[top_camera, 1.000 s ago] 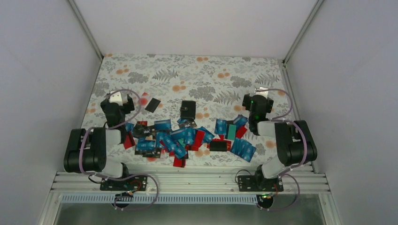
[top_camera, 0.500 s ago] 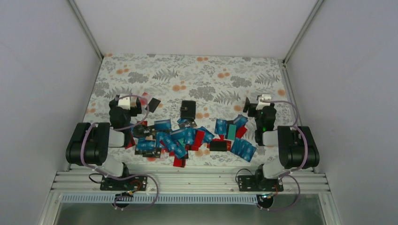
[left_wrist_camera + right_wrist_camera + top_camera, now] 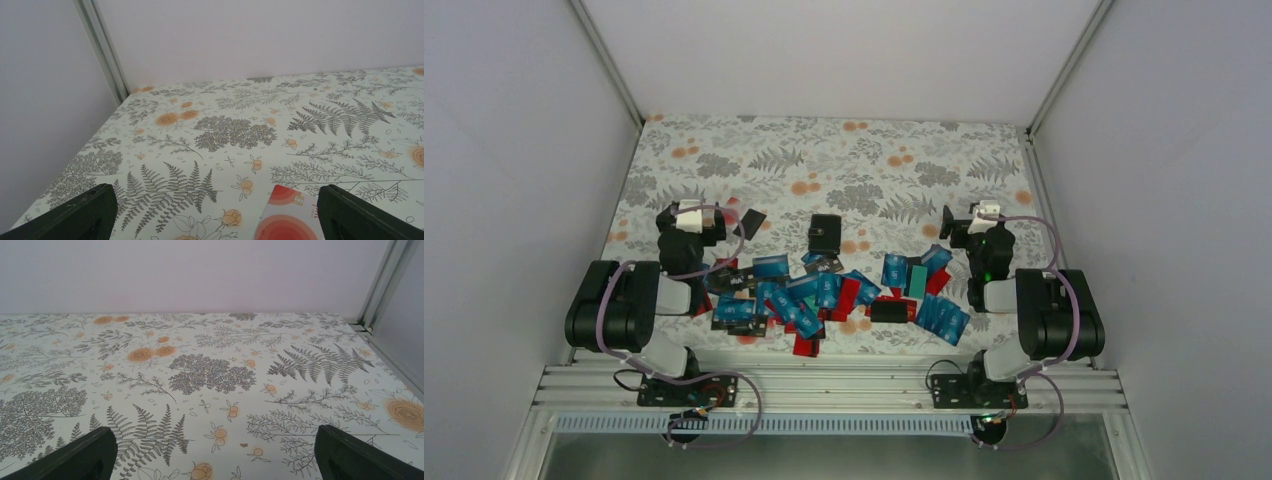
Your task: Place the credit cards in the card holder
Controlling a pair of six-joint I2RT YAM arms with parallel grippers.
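Note:
The credit cards (image 3: 824,293) lie in a loose pile across the near middle of the table, mostly blue, some red, one teal (image 3: 917,279). The black card holder (image 3: 825,235) lies just beyond the pile, apart from both grippers. A thin black card (image 3: 749,223) and a red-and-white card (image 3: 729,213) lie to the right of my left gripper (image 3: 690,214). In the left wrist view my left gripper (image 3: 215,200) is open, and the red-and-white card (image 3: 287,217) lies on the table near the right finger (image 3: 365,217). My right gripper (image 3: 973,221) is open and empty (image 3: 215,440).
The table has a fern-and-flower cloth (image 3: 844,160). White walls with metal corner posts (image 3: 102,50) (image 3: 387,285) close it in on three sides. A black oblong thing (image 3: 888,311) lies in the pile's near right part.
Both arms have moved a little since a second ago. Over the last half second they have hardly moved. The cards and holder lie as before.

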